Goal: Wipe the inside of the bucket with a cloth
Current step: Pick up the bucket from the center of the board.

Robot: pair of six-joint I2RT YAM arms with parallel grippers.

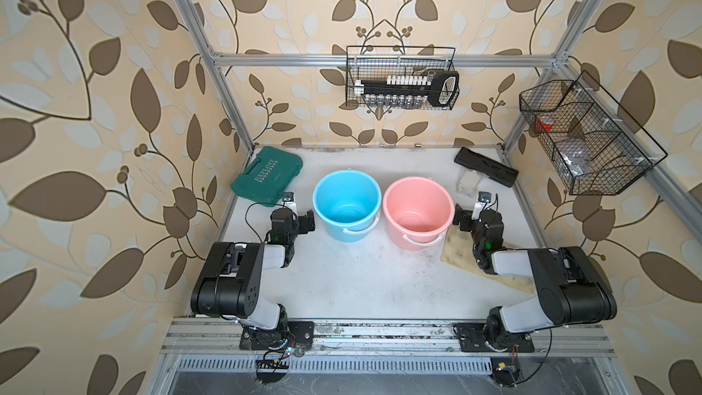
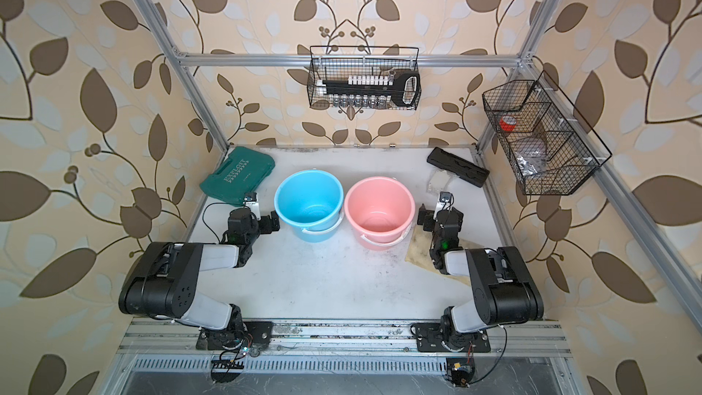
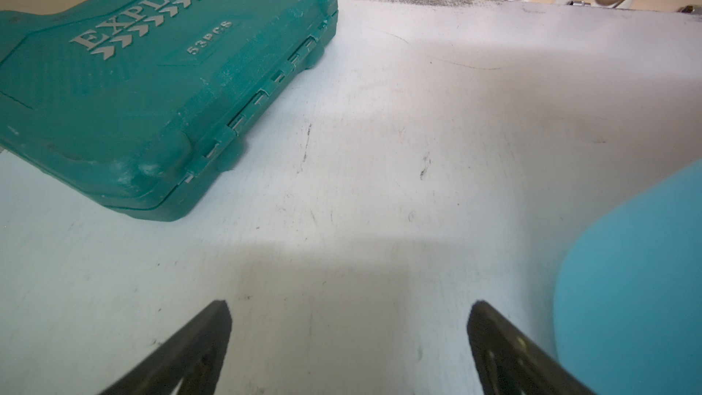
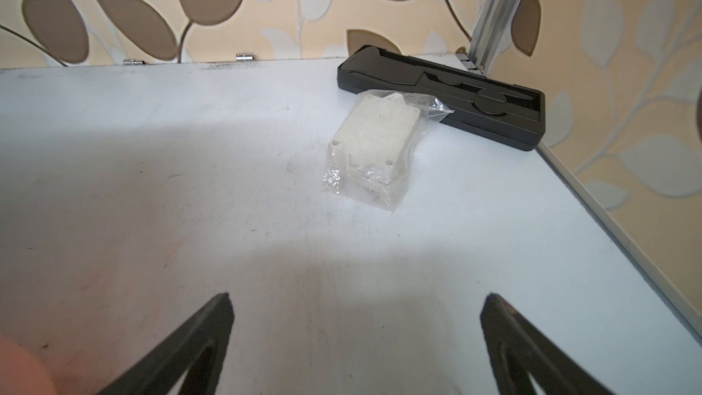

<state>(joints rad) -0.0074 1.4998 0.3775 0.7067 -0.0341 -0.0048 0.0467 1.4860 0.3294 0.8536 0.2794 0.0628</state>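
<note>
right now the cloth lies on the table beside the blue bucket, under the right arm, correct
Not quite. Both top views show the cloth lying on the table beside the pink bucket, under the right arm; the blue bucket stands further off.

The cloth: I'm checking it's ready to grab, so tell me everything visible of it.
The cloth is a pale yellowish-beige rag with dingy brownish stains, soft-looking, spread flat on the white table beside the pink bucket. The right arm stretches above it and hides its middle; one corner shows past the arm. Nothing grips it; contact with the bucket cannot be told.
</note>
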